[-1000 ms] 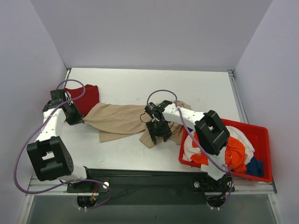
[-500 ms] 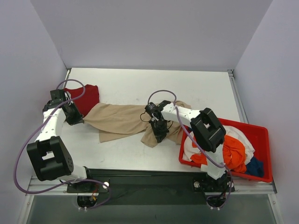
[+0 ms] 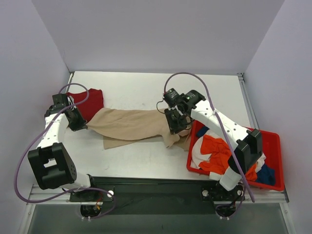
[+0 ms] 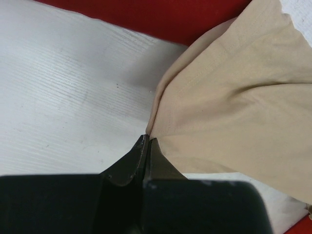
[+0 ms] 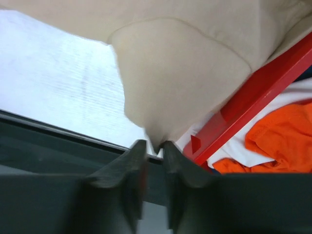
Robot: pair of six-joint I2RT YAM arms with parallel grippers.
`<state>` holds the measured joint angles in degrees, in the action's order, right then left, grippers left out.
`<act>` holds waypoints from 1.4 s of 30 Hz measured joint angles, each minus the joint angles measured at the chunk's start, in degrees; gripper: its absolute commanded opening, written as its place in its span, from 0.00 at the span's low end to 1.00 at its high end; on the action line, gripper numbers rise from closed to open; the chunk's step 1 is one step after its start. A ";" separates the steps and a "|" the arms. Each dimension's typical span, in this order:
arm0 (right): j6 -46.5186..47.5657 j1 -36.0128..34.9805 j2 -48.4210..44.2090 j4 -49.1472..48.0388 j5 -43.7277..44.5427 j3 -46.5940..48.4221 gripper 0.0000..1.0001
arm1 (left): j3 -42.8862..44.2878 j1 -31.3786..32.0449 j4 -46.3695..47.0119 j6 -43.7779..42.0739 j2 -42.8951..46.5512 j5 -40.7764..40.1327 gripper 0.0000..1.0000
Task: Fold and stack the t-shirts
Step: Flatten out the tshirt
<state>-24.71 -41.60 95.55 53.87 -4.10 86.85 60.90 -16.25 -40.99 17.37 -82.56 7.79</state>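
Note:
A large beige t-shirt (image 3: 131, 124) lies stretched across the table between my two grippers. My left gripper (image 3: 80, 124) is shut on its left end, pinching the cloth (image 4: 229, 97) at the fingertips (image 4: 147, 139). My right gripper (image 3: 174, 124) is shut on the shirt's right end and holds it lifted, with the beige cloth (image 5: 180, 73) hanging from between its fingers. A dark red t-shirt (image 3: 90, 103) lies flat at the back left, behind the left gripper. Orange (image 3: 217, 148), white (image 3: 197, 155) and blue (image 3: 265, 174) t-shirts lie heaped in the bin.
A red plastic bin (image 3: 273, 139) stands at the front right, its rim (image 5: 263, 92) close beside the right gripper. White walls close in the table at the back and both sides. The table's dark front edge (image 5: 58, 131) runs below the right gripper.
My right gripper has risen and moved back and to the right, toward the bin, carrying the beige shirt's right end with it. The left gripper has stayed put.

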 measured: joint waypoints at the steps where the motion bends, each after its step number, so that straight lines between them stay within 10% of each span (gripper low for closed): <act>1: 0.70 0.00 0.07 0.76 -0.09 2.19 0.39 | 0.00 0.00 0.00 -0.02 0.02 -0.09 0.00; 8: 3.30 0.00 6.32 1.20 -3.06 7.43 0.50 | 0.00 -0.04 -0.02 -0.11 0.15 -0.50 0.00; 21: 0.31 0.59 6.36 -10.43 -7.10 -19.85 0.44 | 2.45 -0.33 -0.63 -0.13 -1.42 -0.66 0.00; 42: -3.74 0.66 12.26 -23.06 -5.09 -16.04 0.44 | 2.89 -0.35 -0.87 -0.46 -1.68 -0.63 0.00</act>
<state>-28.45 -40.95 107.81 30.81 -9.19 70.81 63.79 -16.60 -41.87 16.91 -84.25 7.16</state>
